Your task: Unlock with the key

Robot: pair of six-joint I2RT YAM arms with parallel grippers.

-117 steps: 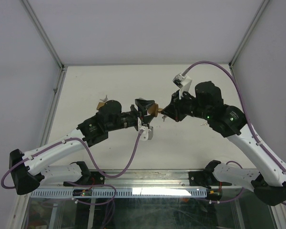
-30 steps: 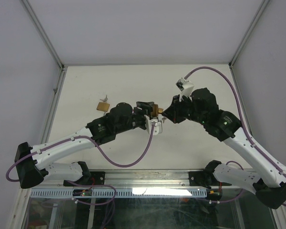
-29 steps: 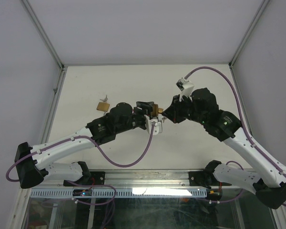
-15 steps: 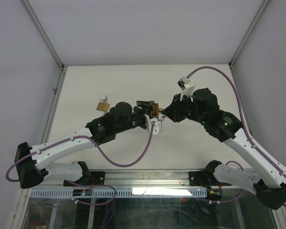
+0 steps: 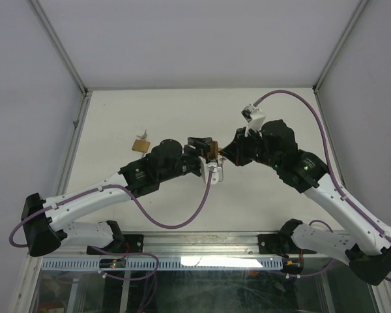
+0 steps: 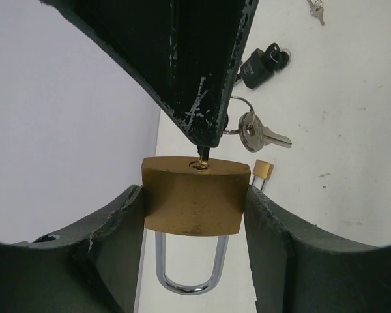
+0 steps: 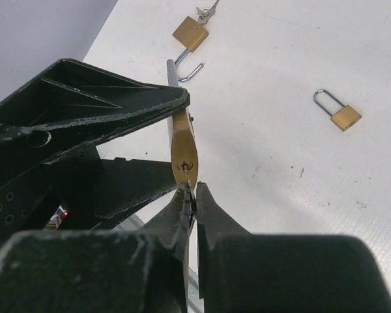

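Observation:
My left gripper is shut on the sides of a brass padlock, held in the air with its keyhole toward my right gripper. The steel shackle points the other way, closed. My right gripper is shut on the key, whose tip sits in the keyhole at the padlock's bottom face. A spare key dangles on the ring beside it. In the top view the left gripper and the right gripper meet at the padlock over the middle of the table.
Other locks lie on the white table. An open brass padlock with keys lies at far left, also in the top view. There are also a small brass padlock and a black padlock. Side walls stand close.
Over the last second the right gripper has edged slightly left toward the padlock. Since the oldest frame the left arm has shifted right, uncovering the open padlock on the table.

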